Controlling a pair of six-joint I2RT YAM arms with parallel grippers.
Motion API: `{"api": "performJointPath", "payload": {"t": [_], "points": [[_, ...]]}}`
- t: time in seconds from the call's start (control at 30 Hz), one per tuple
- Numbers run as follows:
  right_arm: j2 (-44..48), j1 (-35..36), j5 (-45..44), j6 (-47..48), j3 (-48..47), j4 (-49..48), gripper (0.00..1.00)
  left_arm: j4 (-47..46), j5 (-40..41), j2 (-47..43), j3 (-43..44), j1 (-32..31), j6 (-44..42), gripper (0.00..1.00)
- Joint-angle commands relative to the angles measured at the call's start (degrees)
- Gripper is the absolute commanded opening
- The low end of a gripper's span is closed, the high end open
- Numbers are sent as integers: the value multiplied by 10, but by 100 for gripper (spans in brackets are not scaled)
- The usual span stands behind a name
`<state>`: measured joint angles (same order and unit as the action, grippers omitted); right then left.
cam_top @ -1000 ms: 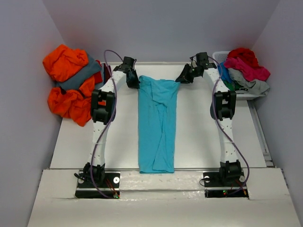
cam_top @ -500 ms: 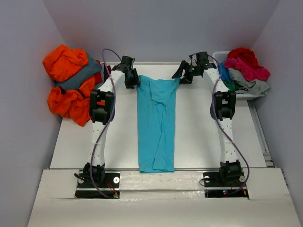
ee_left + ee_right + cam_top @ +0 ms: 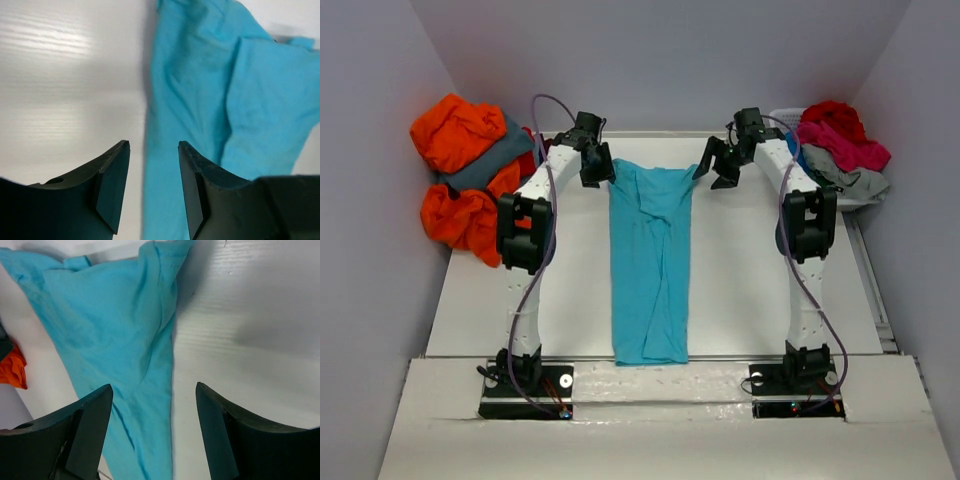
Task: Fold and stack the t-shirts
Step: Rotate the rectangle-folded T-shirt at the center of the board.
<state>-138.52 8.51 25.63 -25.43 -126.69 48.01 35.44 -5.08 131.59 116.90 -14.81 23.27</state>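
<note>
- turquoise cloth t-shirt [image 3: 651,265]: folded into a long strip, flat, centre of white table [image 3: 750,280].
- left gripper [image 3: 595,170]: jaws spread, empty, by the strip's upper left corner.
- right gripper [image 3: 717,170]: jaws spread wide, empty, by its upper right corner.
- orange and slate grey shirts [image 3: 465,175]: heaped, upper left.
- red, pink, light grey shirts [image 3: 840,145]: in white slatted basket [image 3: 780,117], upper right.
</note>
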Motion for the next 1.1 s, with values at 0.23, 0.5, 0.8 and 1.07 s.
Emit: {"api": "performJointPath", "payload": {"t": [0.23, 0.5, 0.8, 1.07], "points": [[214, 67, -26, -39, 218, 18, 68, 26, -63, -160, -141, -103, 8, 56], [256, 126, -30, -52, 299, 4, 63, 3, -82, -152, -154, -124, 26, 56], [245, 152, -23, -64, 283, 10, 57, 18, -74, -82, -56, -124, 14, 56], [251, 157, -31, -63, 311, 5, 49, 31, -62, -13, 11, -107, 21, 56]]}}
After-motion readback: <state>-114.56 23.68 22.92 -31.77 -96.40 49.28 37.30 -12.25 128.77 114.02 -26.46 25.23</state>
